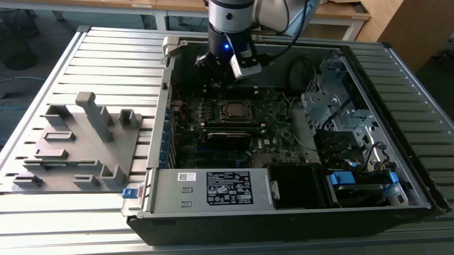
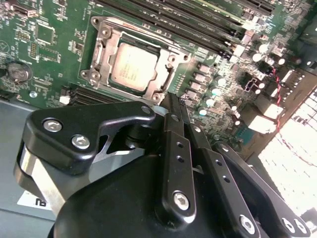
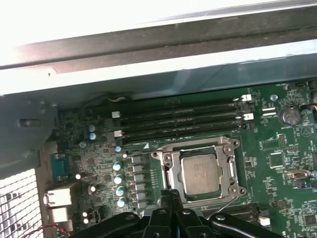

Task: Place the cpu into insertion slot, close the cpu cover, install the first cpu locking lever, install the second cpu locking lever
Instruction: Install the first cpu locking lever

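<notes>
Gripper (image 3: 170, 194) fingers were pressed together, empty, near the cover (image 3: 232, 168) over the seated cpu (image 3: 200, 172); a skewed push could've slipped off and gouged the motherboard (image 3: 287, 148)

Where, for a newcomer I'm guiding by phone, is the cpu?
Look inside the open black computer case, at the green motherboard. Near the board's middle, beside the long black memory sticks, sits the cpu: the small flat square with a dull silver-grey metal top, ringed by a thin silver cover frame.

Cpu (image 2: 133, 67) dull silver-grey; cpu cover (image 3: 171, 171) silver; motherboard (image 2: 44, 44) green; gripper (image 2: 171, 101) black; table (image 1: 106, 58) grey, ribbed.
</notes>
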Controlling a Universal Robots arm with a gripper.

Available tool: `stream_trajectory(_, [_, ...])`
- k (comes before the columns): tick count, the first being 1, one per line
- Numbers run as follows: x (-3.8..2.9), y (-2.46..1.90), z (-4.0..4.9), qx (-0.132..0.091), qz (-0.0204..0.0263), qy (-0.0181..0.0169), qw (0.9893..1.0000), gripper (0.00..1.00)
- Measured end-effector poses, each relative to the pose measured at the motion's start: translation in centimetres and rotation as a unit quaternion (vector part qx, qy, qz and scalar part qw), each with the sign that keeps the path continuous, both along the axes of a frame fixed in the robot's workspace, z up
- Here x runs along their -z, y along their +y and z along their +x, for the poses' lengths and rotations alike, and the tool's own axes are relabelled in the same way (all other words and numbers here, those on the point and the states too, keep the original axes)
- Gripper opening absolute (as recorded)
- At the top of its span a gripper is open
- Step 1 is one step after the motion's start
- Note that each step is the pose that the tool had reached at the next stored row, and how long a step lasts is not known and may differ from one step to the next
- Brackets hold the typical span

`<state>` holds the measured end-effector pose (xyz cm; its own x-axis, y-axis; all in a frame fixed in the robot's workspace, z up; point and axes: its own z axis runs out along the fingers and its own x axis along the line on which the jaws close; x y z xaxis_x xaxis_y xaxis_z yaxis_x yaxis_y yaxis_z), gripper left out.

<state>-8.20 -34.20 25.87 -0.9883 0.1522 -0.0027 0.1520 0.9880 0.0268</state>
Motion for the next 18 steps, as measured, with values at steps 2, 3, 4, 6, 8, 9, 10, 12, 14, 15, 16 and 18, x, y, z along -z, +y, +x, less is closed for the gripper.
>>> stream_trajectory(2, [0.0, 0.0, -0.2, 0.0, 0.0, 0.0, 1.0, 0.1])
stream_trajectory(3, [0.0, 0.01, -0.24, 0.0, 0.0, 0.0, 1.0, 0.1])
stream_trajectory(4, [0.0, 0.01, -0.24, 0.0, 0.0, 0.0, 1.0, 0.1])
stream_trajectory(6, [0.0, 0.0, -0.34, 0.0, 0.0, 0.0001, 1.0, 0.1])
stream_trajectory(8, [0.0, 0.0, -0.37, 0.0, 0.0, 0.0, 1.0, 0.1])
stream_trajectory(9, [0.0, 0.0, -0.4, 0.0, 0.0, 0.0, 1.0, 0.1])
stream_trajectory(10, [0.0, 0.0, -0.43, 0.0, 0.0, 0.0, 1.0, 0.1])
stream_trajectory(12, [0.0, 0.0, -0.53, 0.0, 0.0, 0.0, 1.0, 0.1])
stream_trajectory(14, [0.0, 0.0, -0.63, 0.0, 0.0, 0.0, 1.0, 0.1])
stream_trajectory(15, [0.0, 0.0, -0.68, 0.0, 0.0, 0.0, 1.0, 0.1])
stream_trajectory(16, [0.0, 0.0, -0.74, 0.0, 0.0, 0.0, 1.0, 0.1])
stream_trajectory(18, [0.0, 0.0, -0.86, 0.0, 0.0, 0.0, 1.0, 0.1])
